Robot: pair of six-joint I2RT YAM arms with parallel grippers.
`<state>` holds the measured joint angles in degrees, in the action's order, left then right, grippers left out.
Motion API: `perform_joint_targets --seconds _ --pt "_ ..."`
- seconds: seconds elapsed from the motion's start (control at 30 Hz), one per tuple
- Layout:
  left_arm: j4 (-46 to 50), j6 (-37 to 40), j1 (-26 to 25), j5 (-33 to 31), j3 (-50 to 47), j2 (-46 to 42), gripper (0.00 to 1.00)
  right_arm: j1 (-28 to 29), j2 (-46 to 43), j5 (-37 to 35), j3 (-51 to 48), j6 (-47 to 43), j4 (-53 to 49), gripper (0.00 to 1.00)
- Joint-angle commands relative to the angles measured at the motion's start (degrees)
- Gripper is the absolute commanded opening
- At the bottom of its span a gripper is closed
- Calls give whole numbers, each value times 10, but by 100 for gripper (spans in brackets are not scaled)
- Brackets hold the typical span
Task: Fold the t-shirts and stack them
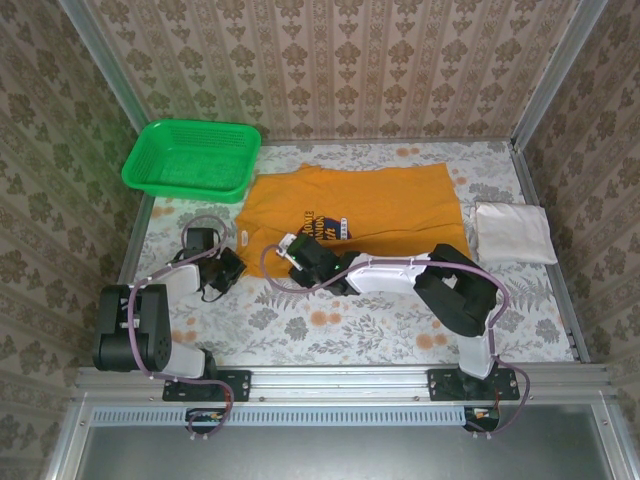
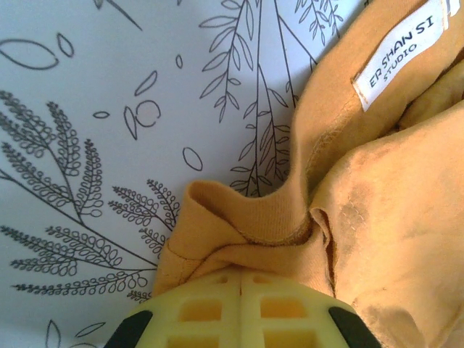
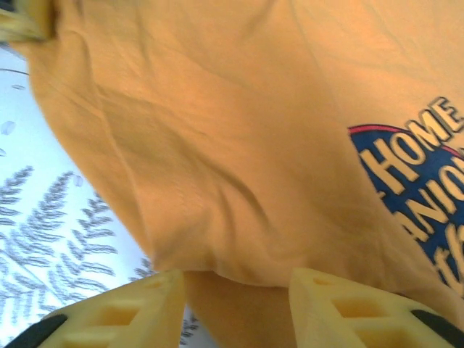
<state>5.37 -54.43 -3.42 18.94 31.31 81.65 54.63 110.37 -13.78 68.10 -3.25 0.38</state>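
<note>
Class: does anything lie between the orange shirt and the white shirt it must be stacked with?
Nothing visible. A bare strip of table separates the orange shirt from the white shirt on its right; the basket sits off in the far left corner.

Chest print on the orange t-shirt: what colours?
Dark blue chest print with pale lettering, red rim; best in the right wrist view.

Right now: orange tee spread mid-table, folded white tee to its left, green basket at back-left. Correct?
One slip: the folded white tee lies to the right of the orange tee, not the left, as the top external view shows. The orange tee is spread mid-table and the green basket sits at back-left, as you said.
</note>
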Motion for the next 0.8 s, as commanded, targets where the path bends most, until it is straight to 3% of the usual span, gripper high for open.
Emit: perform_joint_targets --seconds 0.0,0.1,0.17,0.37,0.77 --pt "46 0 4 -13 -9 8 5 6 10 43 9 18 12 44" --pt "46 0 4 -12 -11 4 5 3 45 31 27 29 12 42" --pt "48 0 3 -12 -11 2 5 1 65 11 42 34 2 35" --pt "49 1 4 -13 -16 -1 5 -9 70 -22 53 36 -14 0" --pt "40 4 12 -9 -29 -6 5 -9 -13 -53 -12 -3 -25 0"
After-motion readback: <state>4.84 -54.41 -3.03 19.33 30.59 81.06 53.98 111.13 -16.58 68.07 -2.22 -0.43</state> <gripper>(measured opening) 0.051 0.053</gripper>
